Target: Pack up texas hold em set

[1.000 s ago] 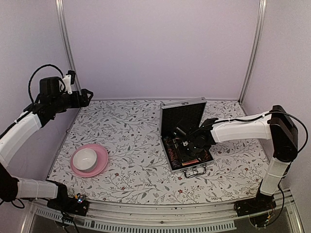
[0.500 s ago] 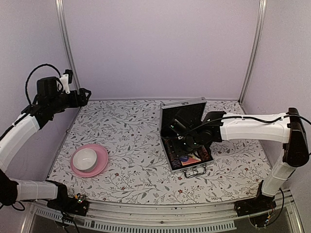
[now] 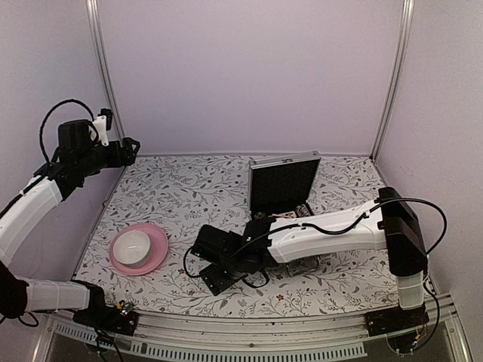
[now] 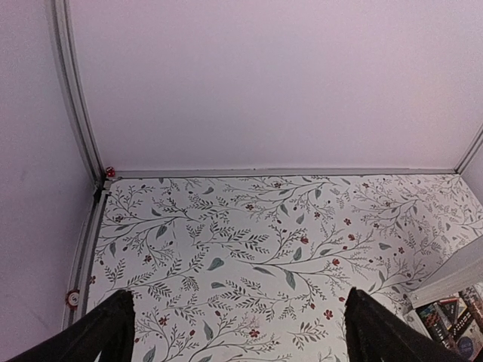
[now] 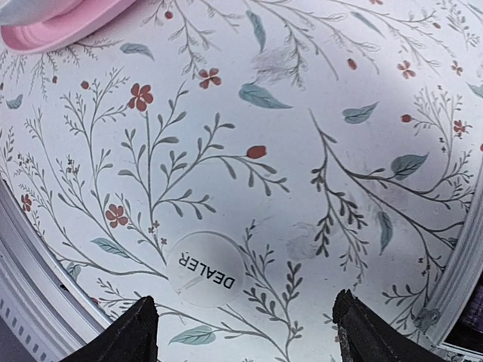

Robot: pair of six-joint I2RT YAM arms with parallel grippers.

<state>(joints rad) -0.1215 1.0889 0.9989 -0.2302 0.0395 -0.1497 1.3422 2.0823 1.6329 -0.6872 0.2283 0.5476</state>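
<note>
The silver case (image 3: 284,179) stands open at the back right, lid upright, its tray mostly hidden behind my right arm. Card decks (image 4: 451,320) in its tray show at the lower right of the left wrist view. A white disc marked DEALER (image 5: 204,269) lies flat on the table. My right gripper (image 3: 213,271) is open and empty, low over the front of the table. In the right wrist view (image 5: 249,335) the disc lies just ahead of the left finger. My left gripper (image 3: 130,149) is open and empty, raised high at the far left; it also shows in the left wrist view (image 4: 238,335).
A pink plate (image 3: 158,256) with a white bowl (image 3: 134,243) sits at the left front; its rim (image 5: 53,26) shows in the right wrist view. The table's metal front rail (image 5: 30,279) runs close to the disc. My right arm (image 3: 324,230) stretches across in front of the case.
My right arm has swung out of the case, left and forward, and its gripper is now low over the table near the front edge. The left arm has barely moved.
</note>
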